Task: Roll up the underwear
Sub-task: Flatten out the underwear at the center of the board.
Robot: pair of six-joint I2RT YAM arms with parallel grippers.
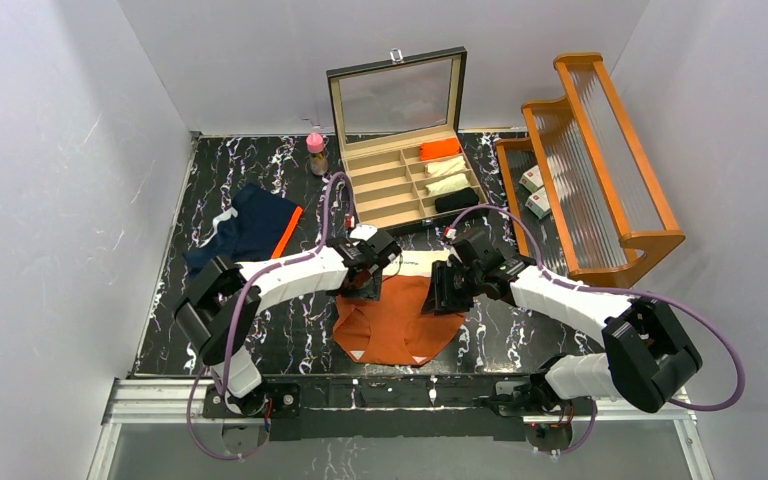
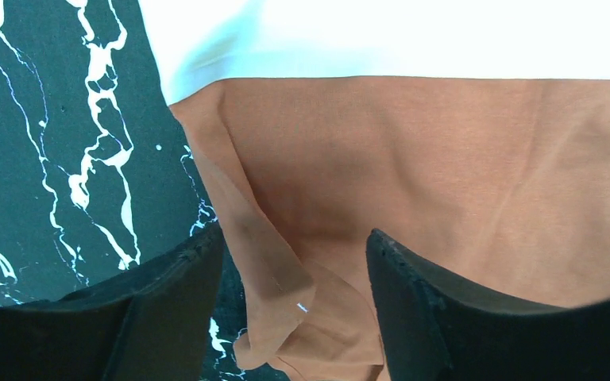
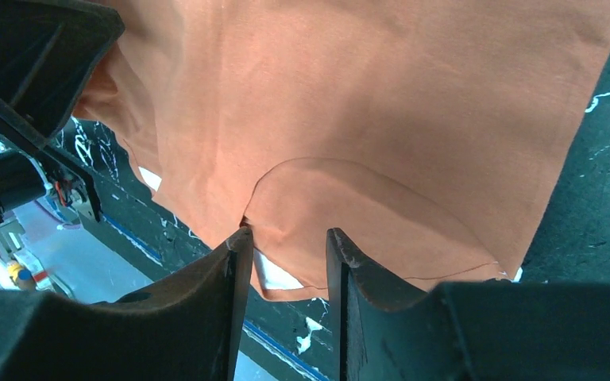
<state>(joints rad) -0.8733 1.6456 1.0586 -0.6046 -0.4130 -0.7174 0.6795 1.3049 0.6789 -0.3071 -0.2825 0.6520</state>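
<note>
Here, open-lidded box (image 1: pixel 352 192) (four rolled garments (image 1: pixel 447 167) inside), both arms' jaws spread over rust-orange underwear (image 1: pixel 395 325).

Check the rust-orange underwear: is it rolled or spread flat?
Spread flat, not rolled: the rust-orange underwear lies open on the table, white waistband and leg openings showing.

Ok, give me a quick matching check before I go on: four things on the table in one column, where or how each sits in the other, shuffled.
1. rust-orange underwear
2. navy underwear
3. compartment box
4. pink-capped bottle

A. back of the table, lid raised
B. left side of the table
C. upright, just left of the box
D. mid-table, spread flat

Pairs: 1-D, 2-B, 3-A, 4-C
</note>
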